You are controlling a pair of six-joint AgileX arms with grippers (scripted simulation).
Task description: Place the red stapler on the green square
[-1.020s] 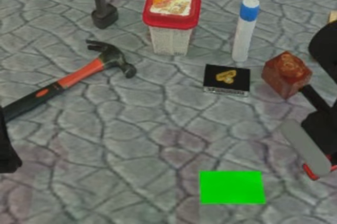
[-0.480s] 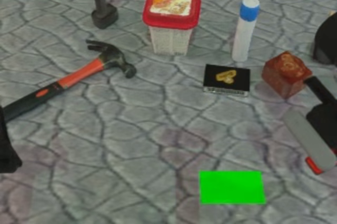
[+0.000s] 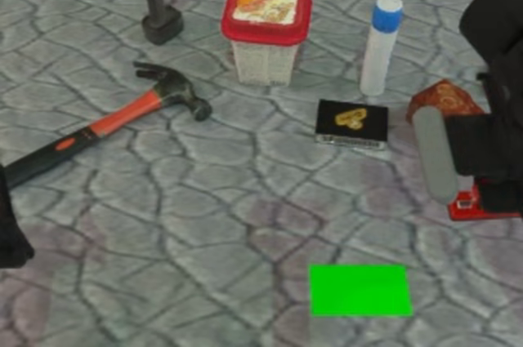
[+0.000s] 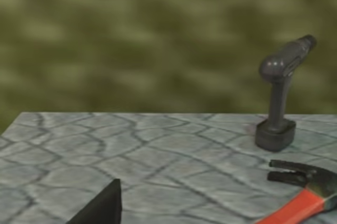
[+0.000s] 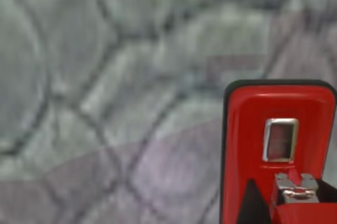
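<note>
Red stapler [image 3: 467,206] in my right gripper [image 3: 482,188]

I am pinching it at the table's right side, beside the brownish cube [image 3: 441,98], apart from the green square [image 3: 360,290]; my left arm [image 3: 10,233] is sitting parked at left.

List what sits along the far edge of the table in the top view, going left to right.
Dark grey power drill → clear plastic tub with a red lid → white glue stick with a blue cap. The right arm at the far right overlaps that edge, so I leave it out.
</note>
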